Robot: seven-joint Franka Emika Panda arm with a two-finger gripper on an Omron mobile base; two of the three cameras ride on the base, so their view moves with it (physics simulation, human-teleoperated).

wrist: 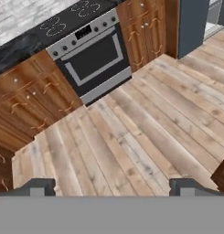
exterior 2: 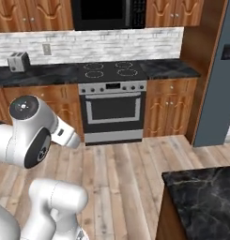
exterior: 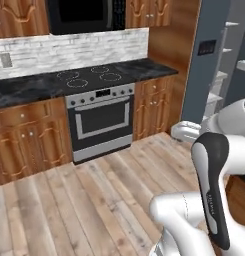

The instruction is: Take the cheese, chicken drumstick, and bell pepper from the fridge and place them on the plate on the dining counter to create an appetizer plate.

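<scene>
The slate-grey fridge (exterior: 201, 85) stands at the right, its small black panel (exterior: 207, 47) facing me and white shelves (exterior: 229, 55) showing beside the grey front. The fridge (exterior 2: 220, 84) also rises at the right edge of the right base view and appears in the hand view's top right corner (wrist: 193, 23). A corner of the black marble dining counter (exterior 2: 205, 197) lies at lower right in the right base view. My gripper (wrist: 112, 188) hangs open over bare wooden floor, its fingertips (wrist: 38, 187) far apart with nothing between them. The cheese, chicken drumstick, bell pepper and plate are out of view.
A steel stove (exterior: 99, 117) with a black cooktop sits in the wooden cabinets (exterior: 24, 135) along the far wall, under a narrow black worktop (exterior 2: 36, 75) with a toaster (exterior 2: 17, 61). Open wooden floor (wrist: 131, 132) stretches between me and the stove.
</scene>
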